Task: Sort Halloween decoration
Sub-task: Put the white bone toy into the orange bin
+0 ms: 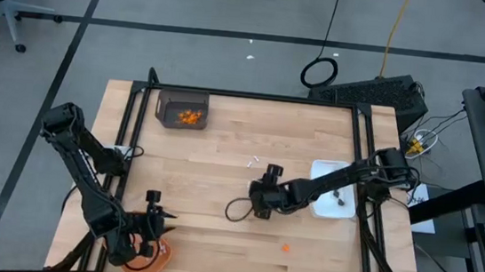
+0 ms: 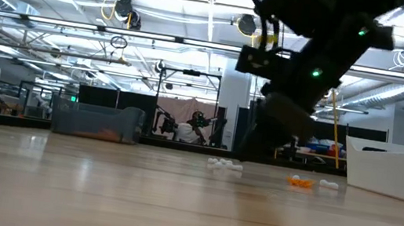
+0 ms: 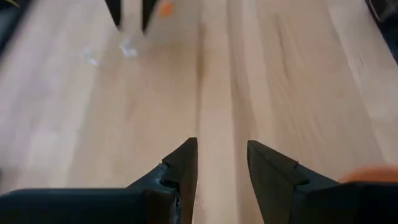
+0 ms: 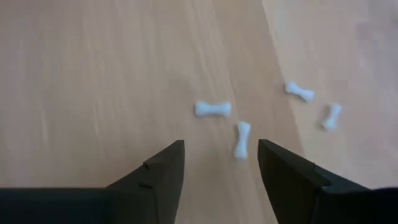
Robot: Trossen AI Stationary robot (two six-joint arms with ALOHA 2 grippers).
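Down at the near edge, the left gripper (image 1: 151,234) hangs just over the orange tray (image 1: 151,266) at the surface's (image 1: 224,143) front left corner, its arm folded back toward the left rail. Its jaws stand apart with nothing between them, bare wood showing through the gap in the left wrist view.

Nearer the middle, the right arm reaches in from the right rail, stretched low across the white dish (image 1: 334,203), and its gripper (image 1: 259,200) sits close above the wood. Those jaws are spread too, and empty. Just ahead of them lie four white sticks (image 4: 213,109), bone-shaped, loosely scattered; one (image 4: 242,139) lies just beyond the gap between the fingertips. A single orange bit (image 1: 285,246) lies alone toward the front, well apart from the tray.

Farther back, a grey bin (image 1: 181,110) at the rear left holds a heap of orange bits (image 1: 191,118).

Beyond the surface, the floor is grey with dark tape lines, a cable coil (image 1: 319,72) and an office chair (image 1: 1,6); the low view shows a bright workshop with ceiling lights.
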